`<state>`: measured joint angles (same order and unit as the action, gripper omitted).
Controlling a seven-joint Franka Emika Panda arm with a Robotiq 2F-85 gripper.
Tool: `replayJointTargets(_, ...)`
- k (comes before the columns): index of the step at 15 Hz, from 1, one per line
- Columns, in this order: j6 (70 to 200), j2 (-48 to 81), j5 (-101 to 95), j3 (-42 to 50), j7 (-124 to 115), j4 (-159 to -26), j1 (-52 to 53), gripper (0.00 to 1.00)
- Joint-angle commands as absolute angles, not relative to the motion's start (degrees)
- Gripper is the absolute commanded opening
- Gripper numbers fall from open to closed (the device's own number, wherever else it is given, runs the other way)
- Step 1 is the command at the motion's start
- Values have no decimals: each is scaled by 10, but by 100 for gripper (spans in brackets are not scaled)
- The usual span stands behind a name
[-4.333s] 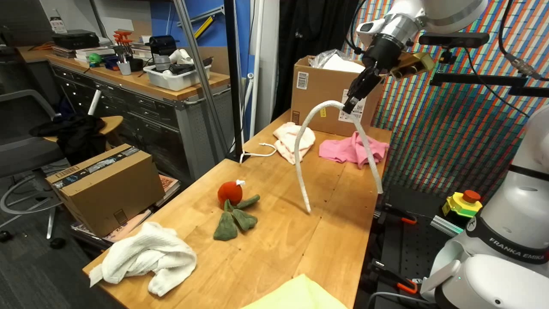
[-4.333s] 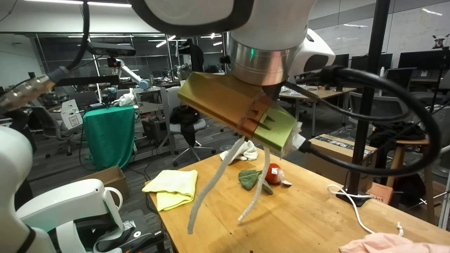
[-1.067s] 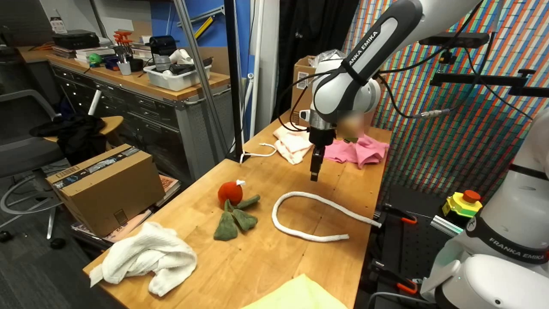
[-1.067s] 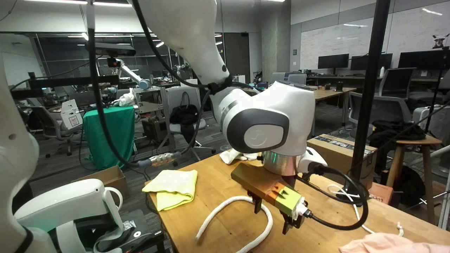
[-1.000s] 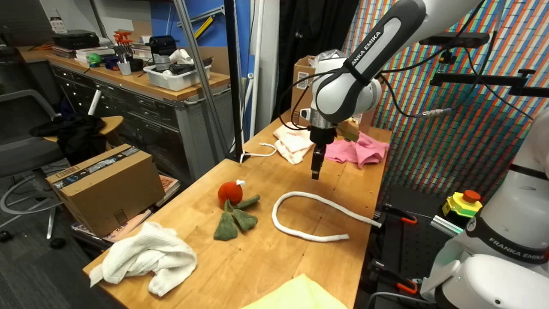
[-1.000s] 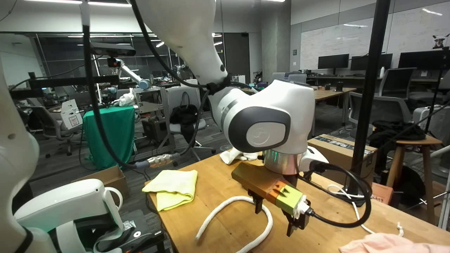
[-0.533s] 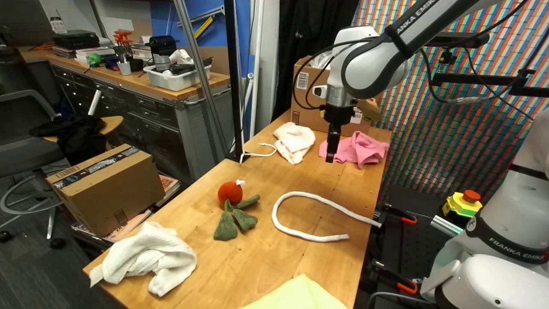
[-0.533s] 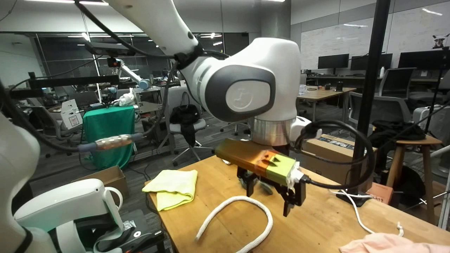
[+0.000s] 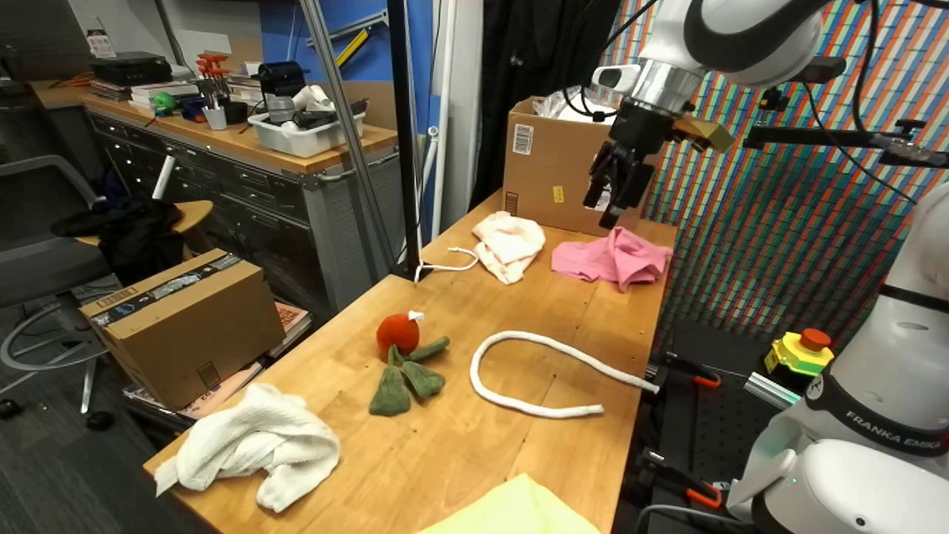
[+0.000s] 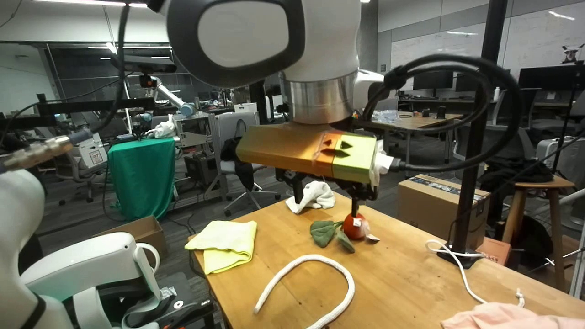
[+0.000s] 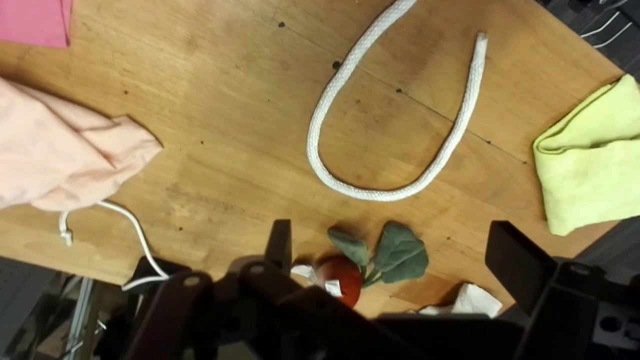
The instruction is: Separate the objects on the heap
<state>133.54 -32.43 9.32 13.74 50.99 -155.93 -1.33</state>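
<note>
White cord (image 11: 372, 194): braided, bent in U; yellow cloth (image 11: 595, 175) folded; jaws spread wide.

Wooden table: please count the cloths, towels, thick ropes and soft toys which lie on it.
Cloths: 3 (bright pink cloth, pale pink cloth, yellow-green cloth)
Towels: 1 (white towel)
Thick ropes: 1 (white rope)
Soft toys: 1 (red-and-green toy)
Total: 6

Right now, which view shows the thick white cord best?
An exterior view: the thick white cord lies whole there, both ends in frame. Elsewhere, wrist view included, its curve and one end show; the other is cropped.
</note>
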Motion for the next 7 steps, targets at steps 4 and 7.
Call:
replayJointTargets(4,1304,-478,141,246,654,-1581,24,100)
replayJointTargets(7,1310,-461,132,237,641,-1579,11,100)
